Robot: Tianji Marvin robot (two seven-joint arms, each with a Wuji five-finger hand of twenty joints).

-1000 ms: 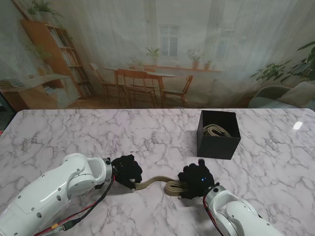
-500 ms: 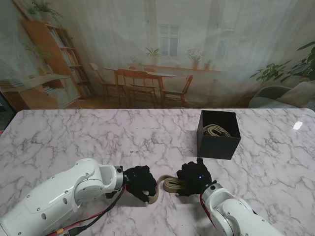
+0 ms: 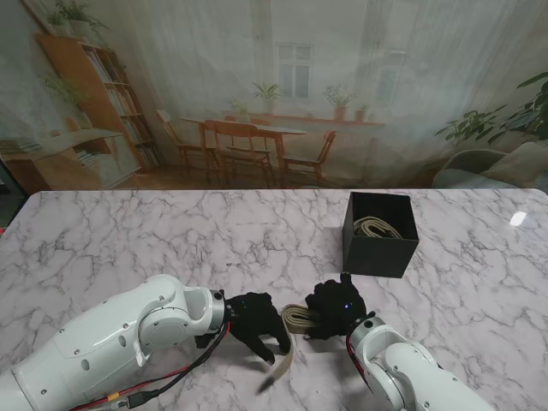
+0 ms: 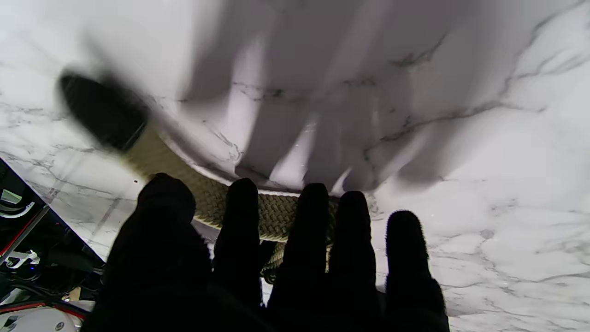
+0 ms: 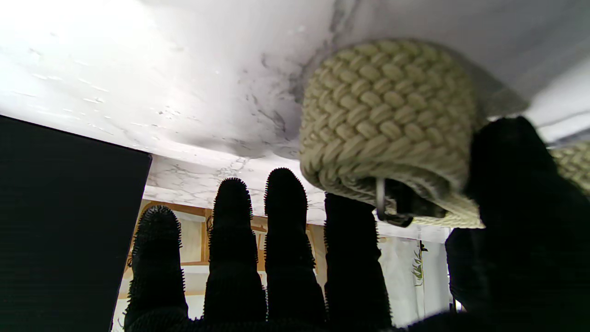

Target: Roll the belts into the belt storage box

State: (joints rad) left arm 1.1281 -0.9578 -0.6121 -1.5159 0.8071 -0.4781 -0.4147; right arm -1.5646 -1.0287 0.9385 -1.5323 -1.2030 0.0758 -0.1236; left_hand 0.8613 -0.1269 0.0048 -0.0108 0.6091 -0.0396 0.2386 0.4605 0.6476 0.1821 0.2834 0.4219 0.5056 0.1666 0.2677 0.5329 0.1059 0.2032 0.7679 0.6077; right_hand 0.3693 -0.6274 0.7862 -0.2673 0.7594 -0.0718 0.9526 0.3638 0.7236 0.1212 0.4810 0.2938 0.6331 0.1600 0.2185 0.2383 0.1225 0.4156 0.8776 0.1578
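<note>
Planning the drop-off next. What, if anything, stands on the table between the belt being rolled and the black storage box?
Nothing visible does. Bare marble table lies between the rolled belt, at the right hand, and the storage box, which is farther from me, to the right, and already holds another belt.

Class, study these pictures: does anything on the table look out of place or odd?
Yes. The belt is only partly rolled beside the right hand; its loose tail trails off under the left hand, towards the table's near edge.
</note>
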